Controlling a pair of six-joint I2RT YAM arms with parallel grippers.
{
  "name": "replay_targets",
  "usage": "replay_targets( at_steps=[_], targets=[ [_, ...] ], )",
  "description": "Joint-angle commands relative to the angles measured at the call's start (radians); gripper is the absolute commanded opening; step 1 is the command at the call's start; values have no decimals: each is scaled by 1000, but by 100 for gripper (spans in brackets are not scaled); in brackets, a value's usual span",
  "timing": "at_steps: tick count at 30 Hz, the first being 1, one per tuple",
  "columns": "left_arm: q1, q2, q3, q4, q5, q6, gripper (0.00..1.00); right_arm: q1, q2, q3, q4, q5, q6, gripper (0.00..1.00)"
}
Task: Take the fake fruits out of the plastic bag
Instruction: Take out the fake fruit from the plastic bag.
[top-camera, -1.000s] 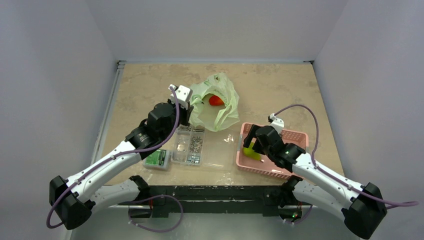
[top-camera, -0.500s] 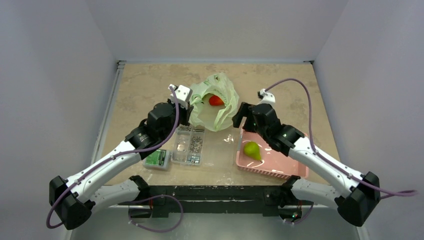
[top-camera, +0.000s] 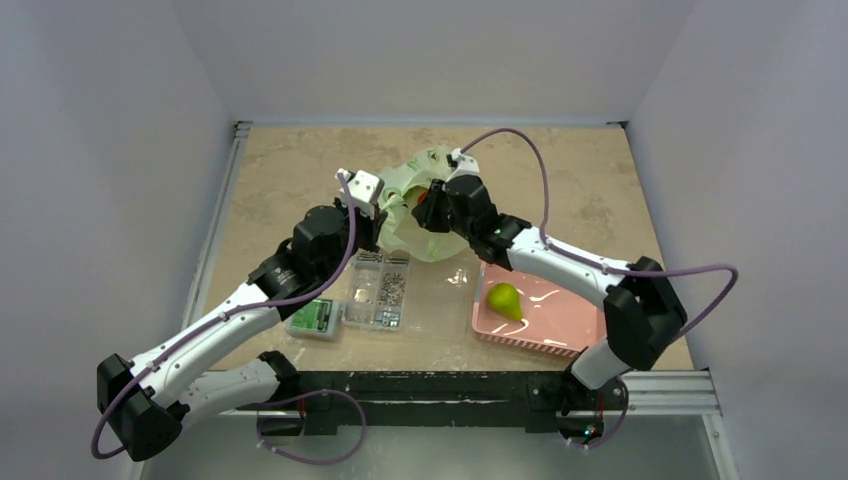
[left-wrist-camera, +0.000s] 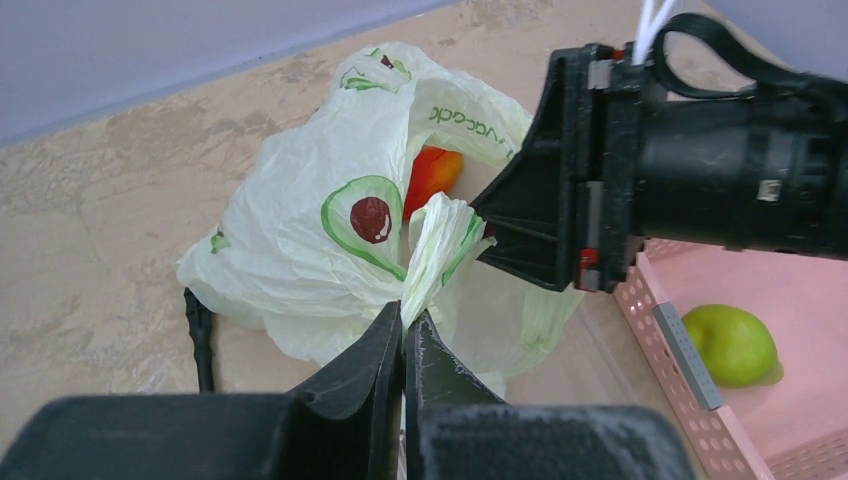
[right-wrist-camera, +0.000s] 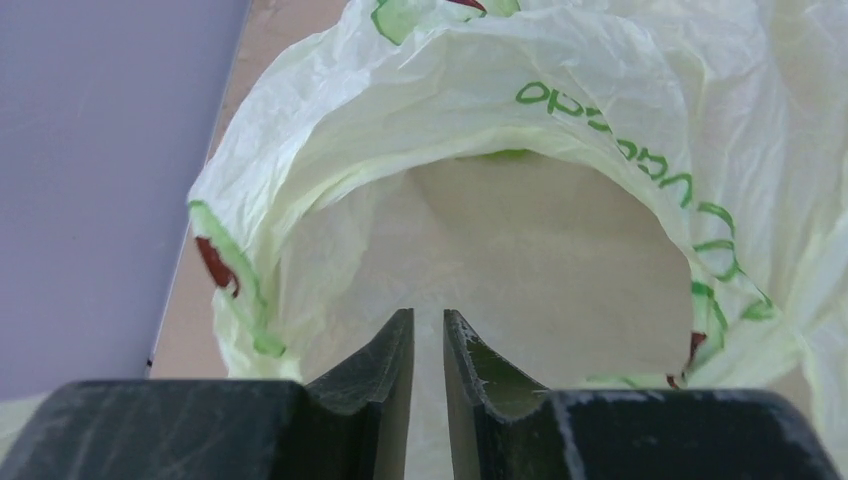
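The plastic bag (top-camera: 432, 222) lies crumpled at the table's middle, pale yellow-green with avocado prints. My left gripper (left-wrist-camera: 403, 315) is shut on a twisted handle strip of the bag (left-wrist-camera: 300, 240) and holds the mouth up. A red-orange fruit (left-wrist-camera: 432, 172) shows inside the opening. My right gripper (right-wrist-camera: 428, 320) points into the bag's mouth (right-wrist-camera: 480, 90), its jaws a narrow slit apart with nothing between them. No fruit shows in the right wrist view. A green pear (top-camera: 503, 298) lies in the pink basket (top-camera: 560, 325).
A clear compartmented box (top-camera: 380, 288) with small parts and a small green-labelled box (top-camera: 312, 317) sit near the left arm. A clear flat lid (top-camera: 440, 305) lies between them and the basket. The right arm stretches across above the basket's back edge.
My right gripper left the pear in the pink basket, swung up and left to the bag's mouth, and its jaws narrowed from wide open to a slit. The left gripper kept its hold.
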Motion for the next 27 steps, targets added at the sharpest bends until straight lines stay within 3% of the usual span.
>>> replay_targets(
  at_steps=[1, 8, 14, 18, 27],
  targets=[
    [8, -28, 28, 14, -1, 18, 0, 2, 94, 52, 126, 41, 7, 17],
    [8, -22, 28, 19, 5, 17, 0, -4, 257, 105, 181, 135, -49, 20],
    [8, -13, 28, 20, 2, 17, 0, -45, 344, 174, 85, 245, -57, 21],
    [8, -3, 29, 19, 13, 14, 0, -78, 350, 165, 63, 327, -31, 31],
    [8, 15, 33, 23, 14, 13, 0, -112, 390, 179, 127, 359, -16, 45]
  ],
)
